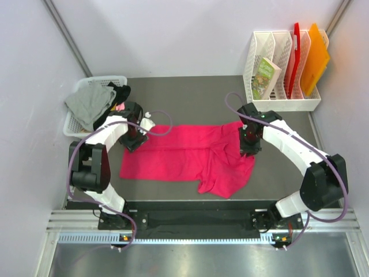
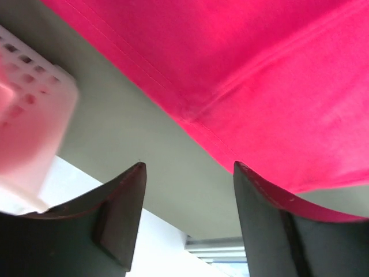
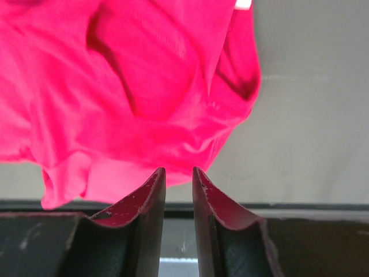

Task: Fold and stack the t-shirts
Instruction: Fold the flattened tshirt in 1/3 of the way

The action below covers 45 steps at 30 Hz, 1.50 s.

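Observation:
A crimson-red t-shirt (image 1: 184, 153) lies spread across the table, flat on its left half and rumpled toward the right and front. My left gripper (image 1: 134, 141) hovers at the shirt's far-left corner. In the left wrist view it (image 2: 189, 166) stands open with only bare table between the fingers, the shirt's hem (image 2: 259, 75) just beyond them. My right gripper (image 1: 249, 144) sits over the shirt's far-right edge. In the right wrist view it (image 3: 179, 170) shows a narrow empty gap, with the bunched red cloth (image 3: 127, 86) past the tips. A grey t-shirt (image 1: 89, 103) and a black one (image 1: 122, 92) lie heaped in the basket.
A white mesh basket (image 1: 72, 124) stands at the far left against the wall; its corner (image 2: 29, 115) shows in the left wrist view. A white file rack (image 1: 282, 86) at the back right holds a book (image 1: 266, 75), a red folder (image 1: 296, 52) and an orange folder (image 1: 314, 57).

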Tool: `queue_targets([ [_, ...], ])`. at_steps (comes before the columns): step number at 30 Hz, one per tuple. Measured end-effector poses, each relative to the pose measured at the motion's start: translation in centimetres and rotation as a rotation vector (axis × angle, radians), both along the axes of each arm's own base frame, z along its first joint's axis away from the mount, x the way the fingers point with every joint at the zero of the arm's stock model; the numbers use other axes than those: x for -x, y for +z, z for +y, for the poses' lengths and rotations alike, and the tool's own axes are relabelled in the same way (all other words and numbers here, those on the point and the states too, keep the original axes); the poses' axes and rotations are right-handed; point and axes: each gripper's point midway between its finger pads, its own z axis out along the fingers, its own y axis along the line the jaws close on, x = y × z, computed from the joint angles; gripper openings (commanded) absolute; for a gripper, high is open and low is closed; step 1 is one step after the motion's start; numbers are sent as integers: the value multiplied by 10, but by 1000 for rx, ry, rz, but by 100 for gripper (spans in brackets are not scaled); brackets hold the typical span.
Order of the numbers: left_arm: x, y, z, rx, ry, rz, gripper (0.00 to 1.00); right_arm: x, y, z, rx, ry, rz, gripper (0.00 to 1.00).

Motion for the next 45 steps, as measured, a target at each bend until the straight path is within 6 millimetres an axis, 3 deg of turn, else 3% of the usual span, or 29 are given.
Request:
queue_targets([
  [5, -1, 8, -2, 13, 17, 2, 76, 6, 7, -1, 10, 13, 33, 24],
  [7, -12, 23, -5, 26, 21, -27, 76, -10, 20, 2, 1, 7, -3, 21],
  [9, -39, 45, -13, 53, 27, -99, 75, -34, 34, 8, -15, 2, -55, 19],
  [13, -77, 64, -26, 78, 21, -182, 73, -76, 34, 23, -42, -2, -108, 15],
  [15, -85, 56, -34, 81, 13, -168, 72, -86, 19, 32, -53, 4, -88, 15],
  [19, -88, 20, -47, 73, -3, -78, 70, -86, -10, 45, -67, 23, -8, 19],
  [23, -87, -15, -57, 66, -10, 5, 69, -77, -20, 61, -99, 62, 29, 22],
  [26, -86, -27, -58, 63, 0, 31, 69, -69, -25, 68, -115, 80, 52, 25],
  [33, -89, -34, -58, 59, 5, 30, 68, -64, -32, 71, -139, 85, 68, 37],
  [45, -83, -42, -56, 61, 8, 20, 68, -66, -40, 75, -155, 89, 64, 31],
])
